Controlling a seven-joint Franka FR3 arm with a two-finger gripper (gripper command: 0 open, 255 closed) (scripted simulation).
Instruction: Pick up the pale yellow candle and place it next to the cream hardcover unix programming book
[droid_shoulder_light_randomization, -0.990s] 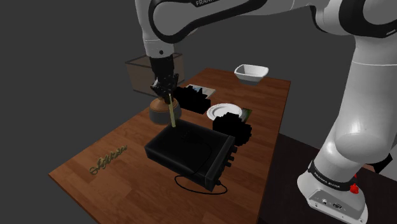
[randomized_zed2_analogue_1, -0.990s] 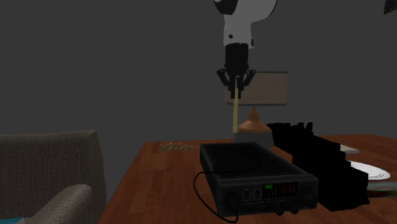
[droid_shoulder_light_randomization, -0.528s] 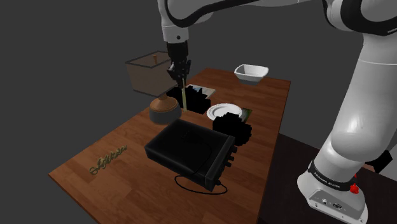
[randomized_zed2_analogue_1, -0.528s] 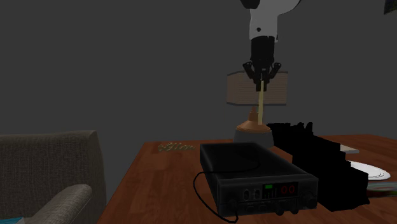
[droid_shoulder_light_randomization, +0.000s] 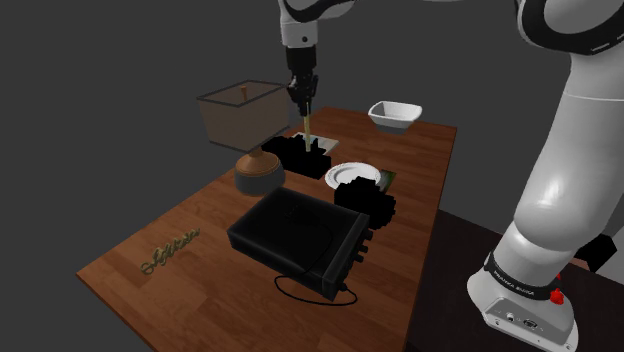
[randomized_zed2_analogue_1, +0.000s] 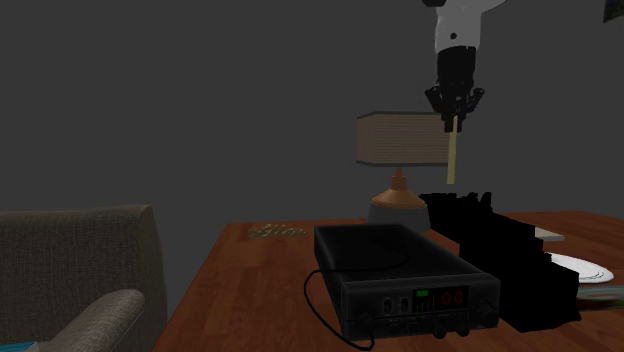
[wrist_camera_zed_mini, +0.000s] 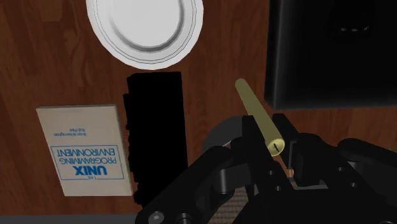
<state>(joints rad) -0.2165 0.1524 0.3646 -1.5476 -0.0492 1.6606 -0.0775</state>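
1. Since a moment ago, your claw (droid_shoulder_light_randomization: 303, 99) has carried the candle (droid_shoulder_light_randomization: 306, 123) past the lamp (droid_shoulder_light_randomization: 240, 115).
2. It grips the candle's top. The candle hangs straight down, in the air.
3. Your book (wrist_camera_zed_mini: 84, 149) lies flat just beyond the black block (wrist_camera_zed_mini: 154, 133). Go that way, then down.

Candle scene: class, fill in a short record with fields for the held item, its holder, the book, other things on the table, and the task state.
item: pale yellow candle, hanging in the air above the table
holder: end effector, shut on the candle's upper end
book: cream cover with a blue UNIX title, lying flat beside a black block
other things: white plate, black radio, lamp, white bowl
task state: candle not yet set down
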